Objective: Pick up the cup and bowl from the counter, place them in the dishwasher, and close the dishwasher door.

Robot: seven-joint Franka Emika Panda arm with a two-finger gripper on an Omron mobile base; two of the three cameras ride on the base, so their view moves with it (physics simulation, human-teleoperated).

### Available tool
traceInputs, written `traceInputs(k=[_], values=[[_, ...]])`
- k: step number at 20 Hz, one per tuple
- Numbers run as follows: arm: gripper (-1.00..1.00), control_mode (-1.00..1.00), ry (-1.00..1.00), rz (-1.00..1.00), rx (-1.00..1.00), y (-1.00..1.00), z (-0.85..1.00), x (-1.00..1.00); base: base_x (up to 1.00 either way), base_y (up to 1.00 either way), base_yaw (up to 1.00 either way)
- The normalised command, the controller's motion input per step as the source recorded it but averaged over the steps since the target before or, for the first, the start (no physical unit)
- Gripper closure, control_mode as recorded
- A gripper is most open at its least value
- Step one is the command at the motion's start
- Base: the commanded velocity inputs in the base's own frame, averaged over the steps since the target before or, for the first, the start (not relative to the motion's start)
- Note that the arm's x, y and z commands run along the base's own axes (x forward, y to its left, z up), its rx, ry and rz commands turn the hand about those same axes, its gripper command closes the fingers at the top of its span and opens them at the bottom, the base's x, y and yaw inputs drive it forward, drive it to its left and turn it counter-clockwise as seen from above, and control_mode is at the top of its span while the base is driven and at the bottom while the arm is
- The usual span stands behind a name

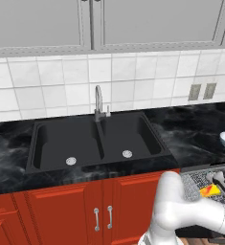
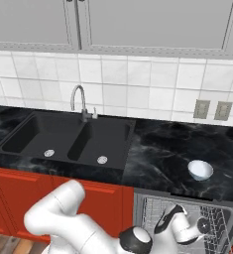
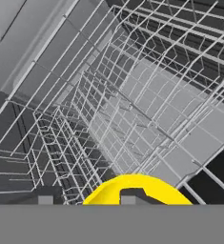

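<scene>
Cup (image 3: pixel 135 190) nearest lens, at pincer (image 1: pixel 218 184) inside dishwasher rack (image 3: pixel 132 109); pincer grip state: cannot tell. Bowl (image 2: pixel 200 169) on worktop (image 2: pixel 157 149). Remaining, by judgement: bowl transfer, door closure.

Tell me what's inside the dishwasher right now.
Inside the dishwasher is a grey wire rack, with the yellow cup down in it at the gripper. The arm covers part of the rack. The bowl sits on the counter.

White tiled wall (image 1: pixel 133 76) (two outlets (image 1: pixel 202 91)), red cabinets (image 1: pixel 61 210).
</scene>
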Motion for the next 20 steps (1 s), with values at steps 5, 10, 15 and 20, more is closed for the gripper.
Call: traceInputs(k=[5,10,15,20], values=[[-1.0,-1.0,0.0,0.05,0.0,-0.33,-1.0,-0.73,0.0,0.0,0.0],[-1.0,-1.0,0.0,0.09,0.0,-0.27,-0.91,-0.9,0.0,0.0,0.0],[-1.0,-1.0,-0.09,0.01,-0.01,-0.09,0.44,-0.13,0.0,0.0,0.0],[-1.0,-1.0,-0.03,0.04,-0.07,-0.01,0.29,-0.13,0.0,0.0,0.0]])
